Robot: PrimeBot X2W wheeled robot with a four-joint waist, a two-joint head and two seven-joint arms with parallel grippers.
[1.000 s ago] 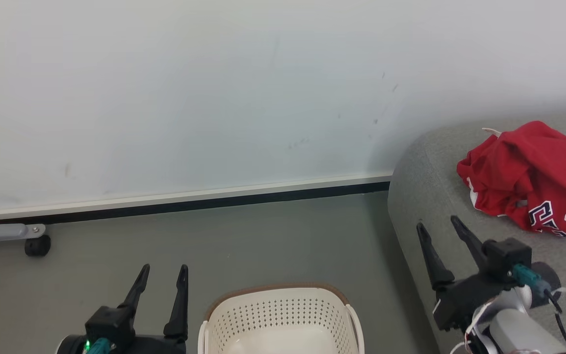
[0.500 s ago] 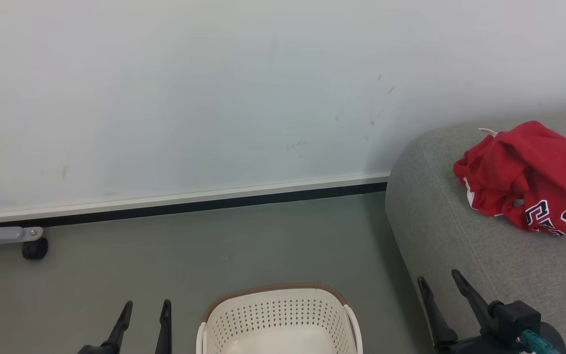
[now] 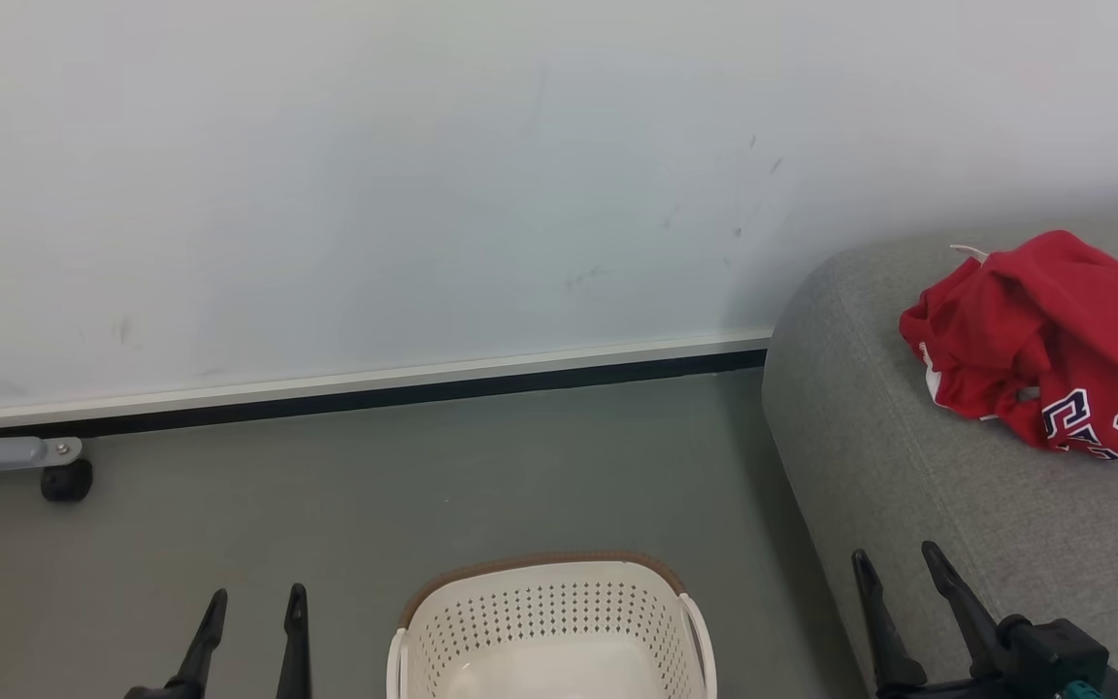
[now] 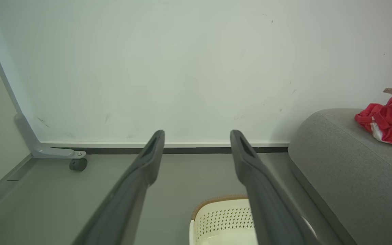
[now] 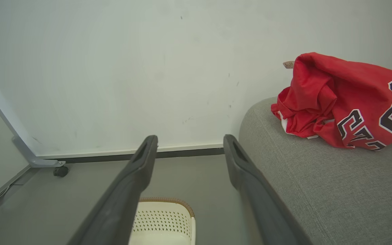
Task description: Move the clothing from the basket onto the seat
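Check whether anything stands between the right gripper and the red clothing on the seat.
Nothing visible does. Bare fabric of the seat lies between the open right gripper and the clothing, which rests apart from it.

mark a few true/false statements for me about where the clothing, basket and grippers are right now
1. The red clothing lies on the grey seat. True.
2. The basket stands on the seat. False: it stands on the floor, beside the seat.
3. The left gripper and the right gripper are both open with nothing between their fingers. True.
4. The right gripper is closed on the clothing. False: it is open and apart from the clothing, which lies farther back on the seat.
5. A red garment hangs over the basket's rim. False: the rim and the part of the inside that shows are bare.
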